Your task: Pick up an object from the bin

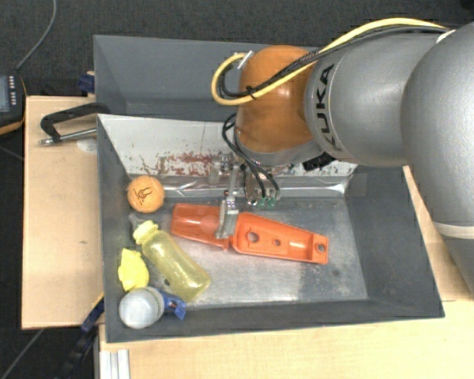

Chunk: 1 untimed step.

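The gripper (227, 219) is down in the middle of the bin (387, 251), touching the left end of a flat orange plastic piece with holes (283, 244); I cannot tell whether it is released or clenched. The arm (379, 101) reads KUKA, and the orange ball (145, 193) to the left bears a dark mark I can't read.

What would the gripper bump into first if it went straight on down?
The gripper would likely meet the flat orange piece with holes, at its left end; depth is unclear.
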Tool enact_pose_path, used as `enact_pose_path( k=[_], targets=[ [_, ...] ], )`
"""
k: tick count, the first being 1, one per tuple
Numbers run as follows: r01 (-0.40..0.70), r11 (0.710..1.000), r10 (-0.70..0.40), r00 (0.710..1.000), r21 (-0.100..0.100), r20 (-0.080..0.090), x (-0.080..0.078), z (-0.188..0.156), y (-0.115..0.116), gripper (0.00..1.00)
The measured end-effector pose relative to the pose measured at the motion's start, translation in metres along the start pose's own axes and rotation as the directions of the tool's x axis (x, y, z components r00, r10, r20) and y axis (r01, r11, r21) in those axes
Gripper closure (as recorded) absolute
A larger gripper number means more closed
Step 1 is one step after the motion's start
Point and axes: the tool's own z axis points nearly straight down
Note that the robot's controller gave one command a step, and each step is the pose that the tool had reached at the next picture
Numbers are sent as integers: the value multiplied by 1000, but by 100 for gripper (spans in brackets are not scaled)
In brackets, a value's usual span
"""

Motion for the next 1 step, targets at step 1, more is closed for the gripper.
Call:
enact_pose_path(
  k=[1],
  targets=[
    [-2, 1000, 2, 1000, -1, 8, -2, -5, 0, 0]
  ],
)
